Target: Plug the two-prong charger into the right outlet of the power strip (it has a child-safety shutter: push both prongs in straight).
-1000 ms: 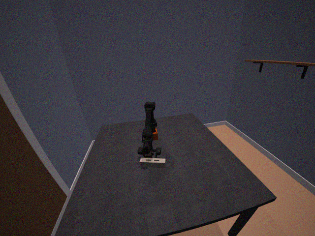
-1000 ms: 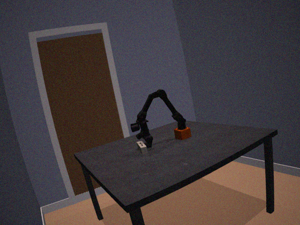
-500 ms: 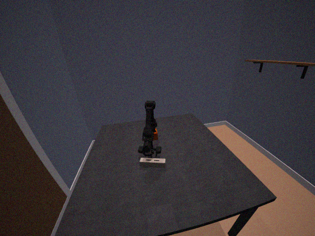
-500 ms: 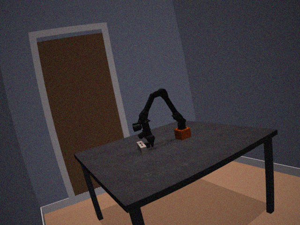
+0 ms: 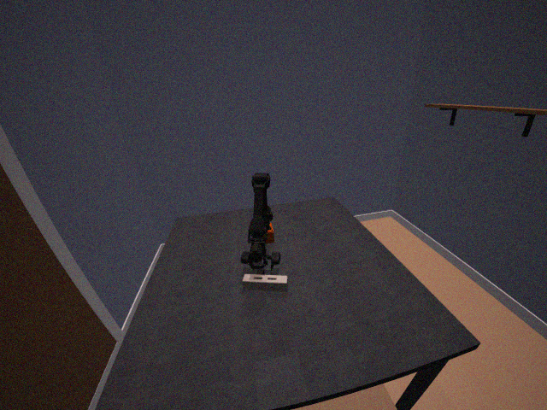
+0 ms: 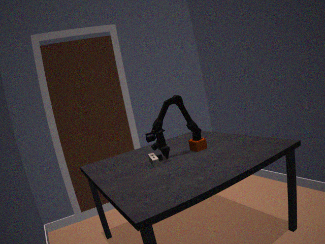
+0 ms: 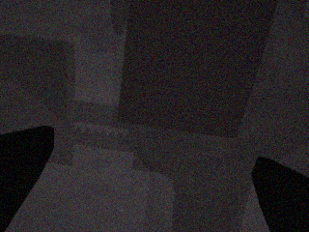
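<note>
The pale power strip (image 5: 282, 279) (image 6: 151, 154) lies on the table with two dark outlets on its top, at the front of the arm. My gripper (image 5: 267, 269) (image 6: 163, 157) (image 7: 156, 153) is open and empty, low above the table just behind the strip on the arm's side. Its two black fingertips stand wide apart in the wrist view. A small dark block (image 6: 159, 157) is beside the strip, close to the fingers; it may be the charger or part of the gripper. I cannot make out the charger for certain, and its prongs do not show. The wrist view is very dark.
The dark table (image 5: 335, 308) (image 6: 223, 160) carries the orange block (image 5: 270, 237) (image 6: 197, 145) under the arm's base, behind the gripper. A wooden wall shelf (image 5: 485, 108) is far off to the right. A brown door (image 6: 84, 110) is in the wall beyond the table.
</note>
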`<state>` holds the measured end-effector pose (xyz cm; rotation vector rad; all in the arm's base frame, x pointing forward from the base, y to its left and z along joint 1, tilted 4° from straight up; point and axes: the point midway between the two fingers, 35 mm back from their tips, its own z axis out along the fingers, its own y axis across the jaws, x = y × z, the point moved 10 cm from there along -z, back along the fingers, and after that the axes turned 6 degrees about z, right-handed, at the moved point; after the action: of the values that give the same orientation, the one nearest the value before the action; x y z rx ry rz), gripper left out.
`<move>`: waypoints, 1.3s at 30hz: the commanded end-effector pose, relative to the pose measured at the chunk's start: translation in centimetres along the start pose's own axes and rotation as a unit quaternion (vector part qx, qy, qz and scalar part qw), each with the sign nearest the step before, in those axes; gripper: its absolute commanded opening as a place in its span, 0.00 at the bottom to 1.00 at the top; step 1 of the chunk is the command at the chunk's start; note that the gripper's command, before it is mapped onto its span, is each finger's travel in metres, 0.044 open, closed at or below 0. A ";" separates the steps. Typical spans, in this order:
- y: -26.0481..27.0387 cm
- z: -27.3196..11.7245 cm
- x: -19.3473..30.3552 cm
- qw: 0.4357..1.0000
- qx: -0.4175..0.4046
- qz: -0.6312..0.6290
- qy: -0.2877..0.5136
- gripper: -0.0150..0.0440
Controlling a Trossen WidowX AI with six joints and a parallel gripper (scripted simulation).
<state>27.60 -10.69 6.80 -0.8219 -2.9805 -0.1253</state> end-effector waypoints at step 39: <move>-0.6 -6.3 5.7 0.954 -0.028 0.001 -0.297 1.00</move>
<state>22.64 -8.84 13.34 -1.0138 -3.5414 0.0432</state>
